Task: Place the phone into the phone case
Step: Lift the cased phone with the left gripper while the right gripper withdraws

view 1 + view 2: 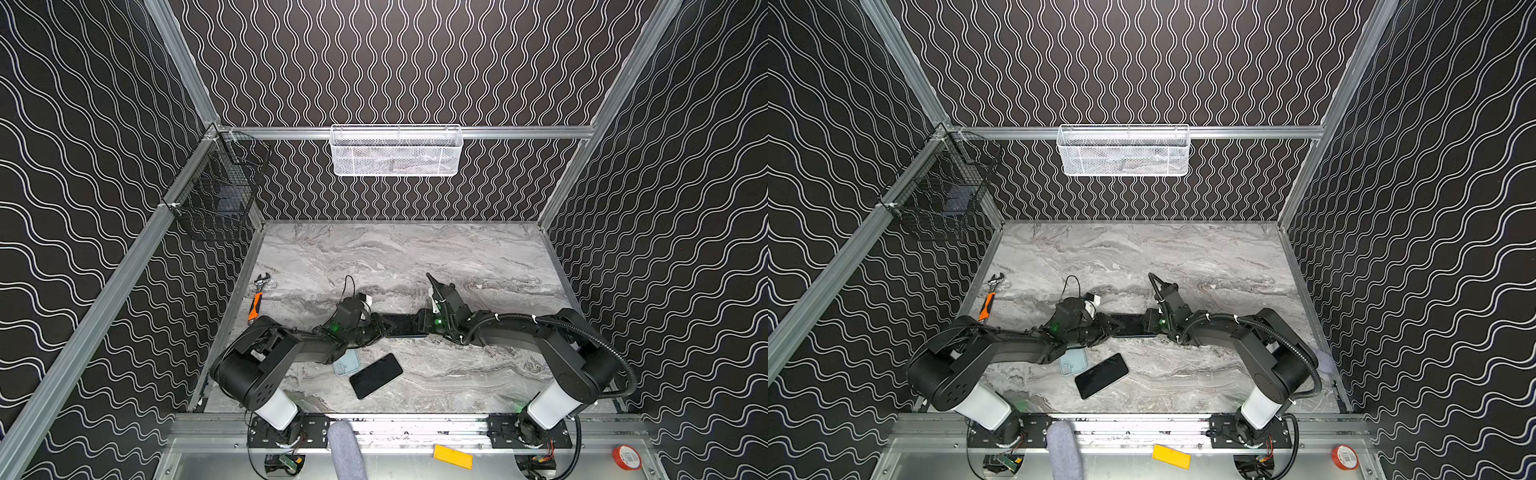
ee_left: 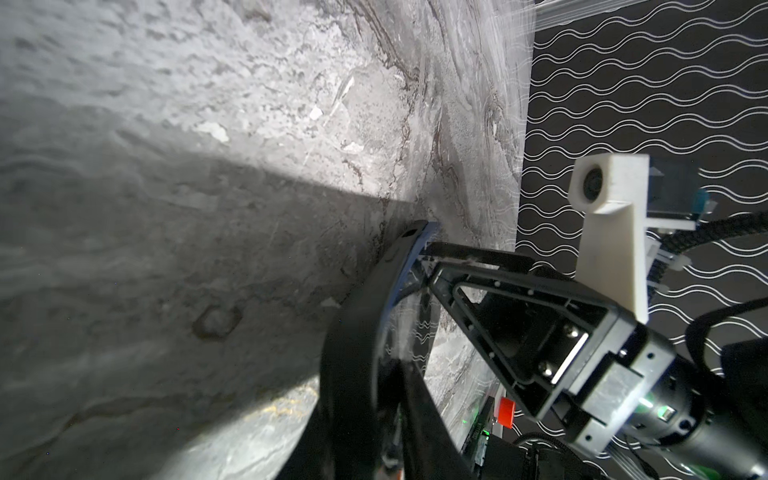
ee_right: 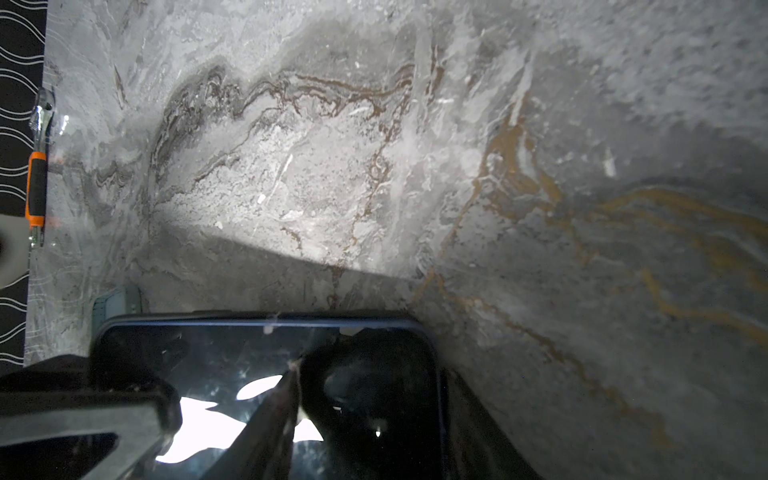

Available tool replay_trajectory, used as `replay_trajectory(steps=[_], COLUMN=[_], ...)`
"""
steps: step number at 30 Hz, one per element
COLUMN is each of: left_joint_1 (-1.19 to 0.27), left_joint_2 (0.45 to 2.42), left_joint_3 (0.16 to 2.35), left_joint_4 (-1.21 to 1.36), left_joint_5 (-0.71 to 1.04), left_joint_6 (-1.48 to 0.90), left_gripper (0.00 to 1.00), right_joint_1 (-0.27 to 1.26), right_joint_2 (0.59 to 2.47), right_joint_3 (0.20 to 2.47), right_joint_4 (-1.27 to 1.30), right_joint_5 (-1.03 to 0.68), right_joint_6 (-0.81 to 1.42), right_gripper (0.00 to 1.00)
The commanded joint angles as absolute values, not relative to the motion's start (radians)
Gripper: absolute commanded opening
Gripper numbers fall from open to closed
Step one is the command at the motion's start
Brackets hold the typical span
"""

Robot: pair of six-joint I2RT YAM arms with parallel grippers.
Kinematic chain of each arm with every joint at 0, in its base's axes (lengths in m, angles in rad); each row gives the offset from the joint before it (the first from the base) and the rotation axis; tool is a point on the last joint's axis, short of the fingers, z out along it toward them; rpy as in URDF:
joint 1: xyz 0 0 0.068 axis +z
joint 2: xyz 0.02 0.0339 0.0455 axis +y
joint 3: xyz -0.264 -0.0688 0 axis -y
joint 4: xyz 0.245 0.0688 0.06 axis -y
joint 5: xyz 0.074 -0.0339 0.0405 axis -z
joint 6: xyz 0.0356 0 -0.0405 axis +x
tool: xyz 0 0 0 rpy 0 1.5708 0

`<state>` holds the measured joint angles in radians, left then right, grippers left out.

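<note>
Right wrist view: my right fingers (image 3: 272,415) are part open at the blue-rimmed phone (image 3: 249,353) low in frame; left fingers (image 1: 382,327), grip unclear. I'd press edges evenly.

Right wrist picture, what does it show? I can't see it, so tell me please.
A dark, shiny phone at the part-open pincer fills the near part, with grey marble table beyond it. A pale blue case peeks out behind the phone, and an orange-handled wrench lies far off by the wavy-striped wall.
</note>
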<state>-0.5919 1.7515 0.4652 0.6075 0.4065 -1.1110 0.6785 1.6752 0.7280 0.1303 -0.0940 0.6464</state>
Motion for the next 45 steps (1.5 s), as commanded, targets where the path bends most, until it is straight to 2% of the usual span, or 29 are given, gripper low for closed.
replay_trajectory(steps=[1,6,9,12,18,25,37,45], left_joint_1=[-0.594,-0.595,-0.595,-0.594,-0.595,-0.593,-0.578,-0.55], left_joint_2=[1.751,1.727,1.708,1.691,1.665,1.624,1.575,1.578], left_joint_3=[0.468,0.459,0.458,0.456,0.461,0.515,0.783,0.9], left_joint_4=[0.695,0.689,0.668,0.646,0.623,0.613,0.497,0.624], left_joint_5=[0.433,0.424,0.422,0.417,0.42,0.459,0.646,0.843], left_joint_6=[-1.093,-1.086,-1.074,-1.068,-1.057,-1.042,-0.954,-1.049], left_gripper=[0.18,0.12,0.04,0.0,0.0,0.0,0.0,0.0], right_joint_1=[0.683,0.683,0.683,0.68,0.646,0.516,0.222,0.078], right_joint_2=[1.697,1.683,1.659,1.613,1.475,1.254,0.98,0.863], right_joint_3=[0.714,0.71,0.715,0.728,0.747,0.724,0.719,0.684], right_joint_4=[-0.067,-0.059,-0.066,-0.086,-0.152,-0.201,-0.195,0.029], right_joint_5=[-0.114,-0.115,-0.107,-0.092,-0.034,-0.049,-0.367,-0.755], right_joint_6=[0.639,0.652,0.658,0.66,0.656,0.632,0.58,0.696], right_gripper=[0.55,0.59,0.63,0.67,0.72,0.74,0.74,0.76])
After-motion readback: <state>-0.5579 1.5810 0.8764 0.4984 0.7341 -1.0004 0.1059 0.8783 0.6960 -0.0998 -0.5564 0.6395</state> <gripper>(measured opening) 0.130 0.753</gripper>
